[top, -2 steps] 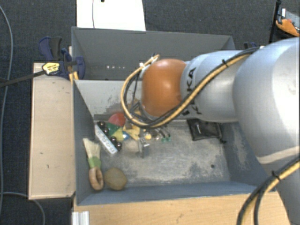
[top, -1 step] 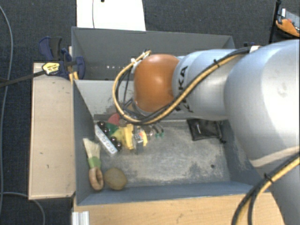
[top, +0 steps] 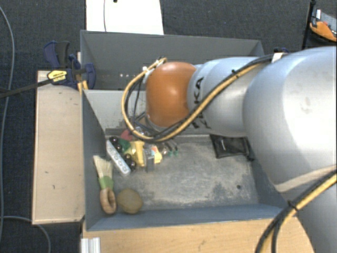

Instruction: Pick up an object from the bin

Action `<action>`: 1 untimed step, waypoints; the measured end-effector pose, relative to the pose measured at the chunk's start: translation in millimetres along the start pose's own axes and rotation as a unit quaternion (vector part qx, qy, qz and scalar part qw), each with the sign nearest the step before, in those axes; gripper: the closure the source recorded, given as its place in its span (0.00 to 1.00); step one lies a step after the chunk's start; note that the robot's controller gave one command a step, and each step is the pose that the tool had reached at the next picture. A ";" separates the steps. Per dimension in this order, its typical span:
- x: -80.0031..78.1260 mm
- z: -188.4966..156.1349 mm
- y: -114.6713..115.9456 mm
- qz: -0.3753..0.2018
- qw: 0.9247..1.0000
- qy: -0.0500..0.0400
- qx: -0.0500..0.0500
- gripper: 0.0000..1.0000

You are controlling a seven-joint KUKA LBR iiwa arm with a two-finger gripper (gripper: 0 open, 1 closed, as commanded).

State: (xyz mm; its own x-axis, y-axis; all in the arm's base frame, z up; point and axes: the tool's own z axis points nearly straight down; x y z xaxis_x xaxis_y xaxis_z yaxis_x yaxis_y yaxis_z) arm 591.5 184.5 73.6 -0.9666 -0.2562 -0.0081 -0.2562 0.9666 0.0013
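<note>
Camera view: grey metal bin [top: 174, 214], silver robot arm [top: 274, 115] in from the right, its orange dome-shaped wrist cover [top: 167, 93] above a heap of small yellow, red and green things [top: 141, 152] by the back left wall. Gripper [top: 147, 137] largely hidden under that cover; open or closed, impossible to tell. Just left of the heap, a white dotted plastic bar [top: 118, 158]; toward the front, a green-banded wooden brush [top: 106, 186] beside a round olive-brown lump [top: 129, 201].

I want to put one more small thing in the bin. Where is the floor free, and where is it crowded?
Free: the bin floor between the heap at left and the black object at right, down to the near wall. Crowded: the left corner, with brush and brown round lump.
</note>
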 end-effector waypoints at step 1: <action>0.0 -0.1 0.0 0.001 1.000 0.000 0.000 1.00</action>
State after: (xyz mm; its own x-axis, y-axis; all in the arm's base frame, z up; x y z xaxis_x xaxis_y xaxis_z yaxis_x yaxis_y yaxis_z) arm 591.5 184.4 73.6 -0.9670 -0.2548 -0.0079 -0.2548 0.9670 0.0014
